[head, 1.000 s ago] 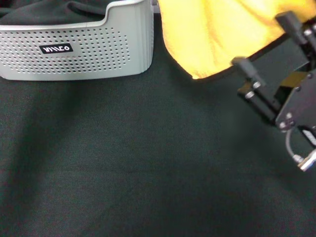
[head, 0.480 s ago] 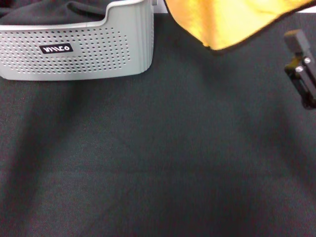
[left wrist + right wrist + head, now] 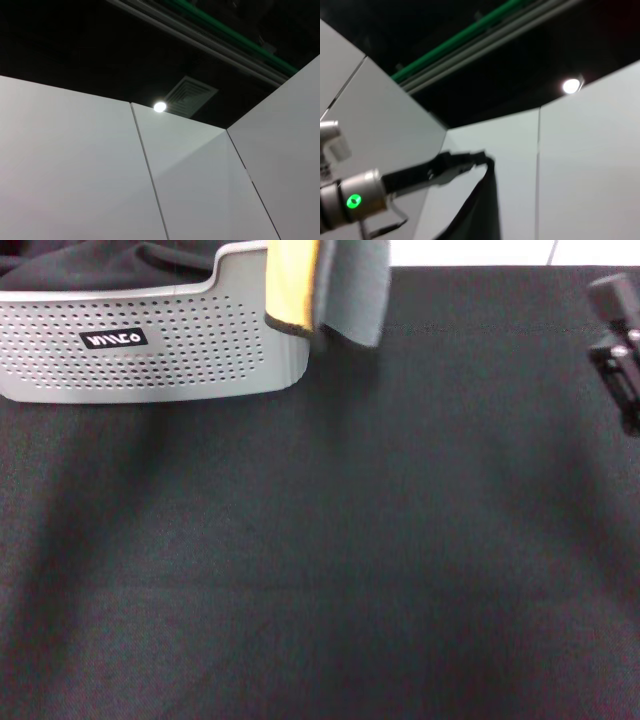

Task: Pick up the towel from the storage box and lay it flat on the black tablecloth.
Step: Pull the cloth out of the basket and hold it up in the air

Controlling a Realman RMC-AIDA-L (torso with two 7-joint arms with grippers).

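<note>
- Orange-yellow and grey plush, the towel hangs in folds at the far edge of my head view, draped in front of the right end of the storage box, its lower edge above the cloth.
- In my right wrist view the towel shows as a dark hanging sheet, pinched at its top corner by my left end effector, closed on the fabric.
- My right end effector sits at the right edge of the head view, only partly seen; I cannot tell how its fingers stand.
- The black tablecloth spreads across the counter before the box.
</note>
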